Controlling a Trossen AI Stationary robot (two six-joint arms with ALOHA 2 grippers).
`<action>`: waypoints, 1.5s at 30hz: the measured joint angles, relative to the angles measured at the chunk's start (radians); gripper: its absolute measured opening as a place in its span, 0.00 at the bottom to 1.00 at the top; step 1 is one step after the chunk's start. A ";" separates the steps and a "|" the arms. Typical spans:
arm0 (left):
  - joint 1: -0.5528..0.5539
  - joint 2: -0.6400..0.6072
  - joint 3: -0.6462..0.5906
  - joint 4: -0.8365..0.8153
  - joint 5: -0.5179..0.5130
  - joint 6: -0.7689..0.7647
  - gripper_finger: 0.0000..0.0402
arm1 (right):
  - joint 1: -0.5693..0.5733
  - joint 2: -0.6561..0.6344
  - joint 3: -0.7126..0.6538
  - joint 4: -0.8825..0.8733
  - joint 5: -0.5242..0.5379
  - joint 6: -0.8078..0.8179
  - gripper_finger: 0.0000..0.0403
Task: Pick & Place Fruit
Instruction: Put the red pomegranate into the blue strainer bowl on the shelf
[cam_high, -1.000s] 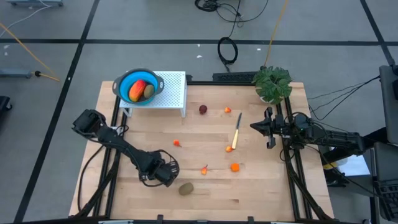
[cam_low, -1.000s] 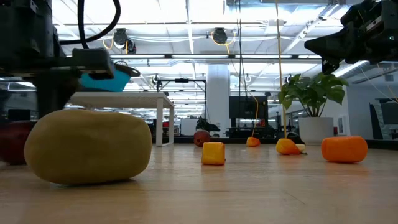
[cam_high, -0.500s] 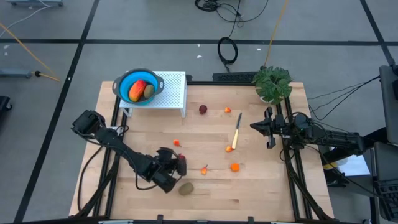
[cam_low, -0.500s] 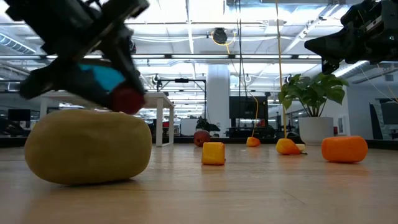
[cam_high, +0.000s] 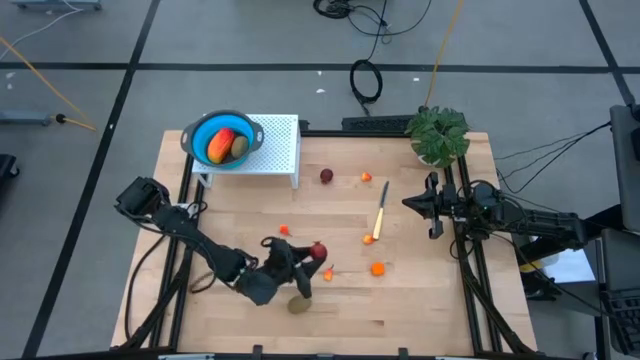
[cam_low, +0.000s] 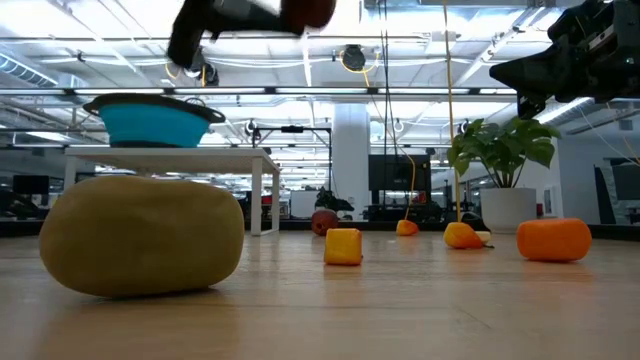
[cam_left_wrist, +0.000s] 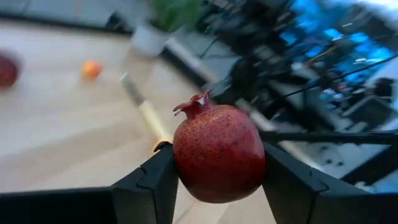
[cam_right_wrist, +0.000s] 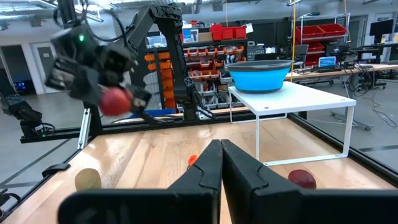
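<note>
holding a dark red pomegranate (cam_left_wrist: 219, 154) between our left gripper's (cam_high: 306, 259) fingers above the table (cam_high: 420, 300), we keep our right gripper's (cam_high: 411, 203) fingers shut, empty, by the plant (cam_high: 438, 134).

The left arm reaches from the table's left edge across the near half of the top, and its left gripper (cam_high: 308, 254) is raised above the wood — its two fingers (cam_left_wrist: 149, 180) are clamped on either side of a red pomegranate (cam_left_wrist: 219, 154). The right arm waits at the table's right edge, stretched inward, with the right gripper (cam_high: 410, 202) held level above the surface — its fingers pressed together.
</note>
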 joint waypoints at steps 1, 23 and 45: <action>0.000 0.000 0.000 0.068 0.001 0.072 0.48 | 0.000 0.000 0.000 0.000 0.000 0.000 0.00; 0.020 0.000 0.000 0.798 0.351 0.918 0.46 | 0.000 0.000 0.000 0.000 0.000 0.000 0.00; 0.122 0.000 0.000 1.083 0.421 0.543 0.48 | 0.000 0.000 0.000 -0.003 0.000 0.000 0.00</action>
